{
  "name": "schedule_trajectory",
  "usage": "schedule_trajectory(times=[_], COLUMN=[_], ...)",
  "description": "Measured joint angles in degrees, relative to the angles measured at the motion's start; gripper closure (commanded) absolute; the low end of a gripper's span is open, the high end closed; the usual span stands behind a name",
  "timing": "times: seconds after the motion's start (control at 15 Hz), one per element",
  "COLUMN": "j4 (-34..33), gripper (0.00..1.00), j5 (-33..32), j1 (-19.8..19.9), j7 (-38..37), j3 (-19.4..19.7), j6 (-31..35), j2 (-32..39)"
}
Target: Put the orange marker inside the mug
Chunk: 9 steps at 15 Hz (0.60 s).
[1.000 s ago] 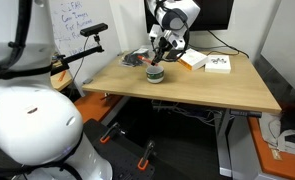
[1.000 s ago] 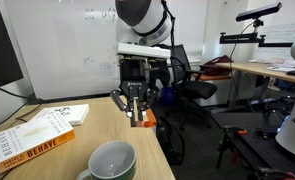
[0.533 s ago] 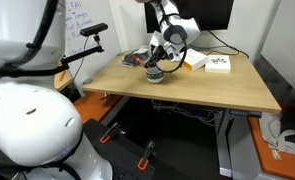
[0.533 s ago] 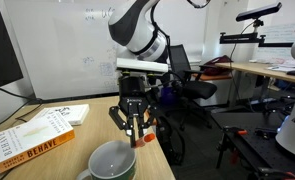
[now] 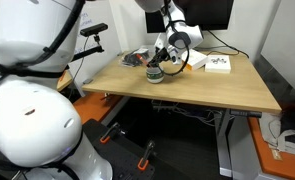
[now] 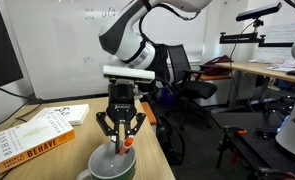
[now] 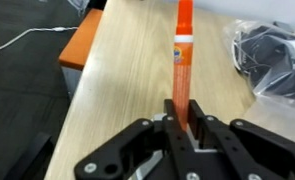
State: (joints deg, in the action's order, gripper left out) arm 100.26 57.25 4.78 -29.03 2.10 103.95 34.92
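Office-lab kind of room, whiteboard on the wall and a light wood table [image 5: 212,92] with some white boxes [image 5: 218,64] at the back and a book [image 6: 32,140] off to one side. The gripper [image 6: 120,141] sits right over the mug [image 6: 96,166], jaws pinched tight on the orange marker [image 7: 183,40], which it holds at a steep slant with the free end pointing down. In an exterior view the gripper [image 5: 158,63] hangs just above the mug [image 5: 155,76], so I'd say the marker is at the mouth or just poking in, but not let go yet. The wrist view only shows the marker running out over bare table [image 7: 117,90], with a dark bag of cables [image 7: 272,55] off to the side; the mug doesn't show there at all, so centering is hard to judge. I can't make out anything else inside the mug. What could go wrong: if the marker's low end isn't well inside the rim on release, it may clip the edge and bounce out onto the table. Since the mug is squat, the marker could also lean on the rim and tip out. Going lower risks the fingers bumping the mug and shoving it.
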Motion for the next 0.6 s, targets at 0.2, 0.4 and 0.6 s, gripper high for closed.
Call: schedule_trajectory(times=[0.2,0.4,0.6], j4=[-1.4,-2.3,-2.2], gripper=[0.27,0.05,0.0], j5=[0.0,-0.1,-1.3], j1=[0.0,0.1,0.1], j7=[0.0,0.7,2.1], j3=[0.3,0.7,1.2], j6=[-0.1,-0.1,-0.1], j2=[1.3,0.9,-1.3])
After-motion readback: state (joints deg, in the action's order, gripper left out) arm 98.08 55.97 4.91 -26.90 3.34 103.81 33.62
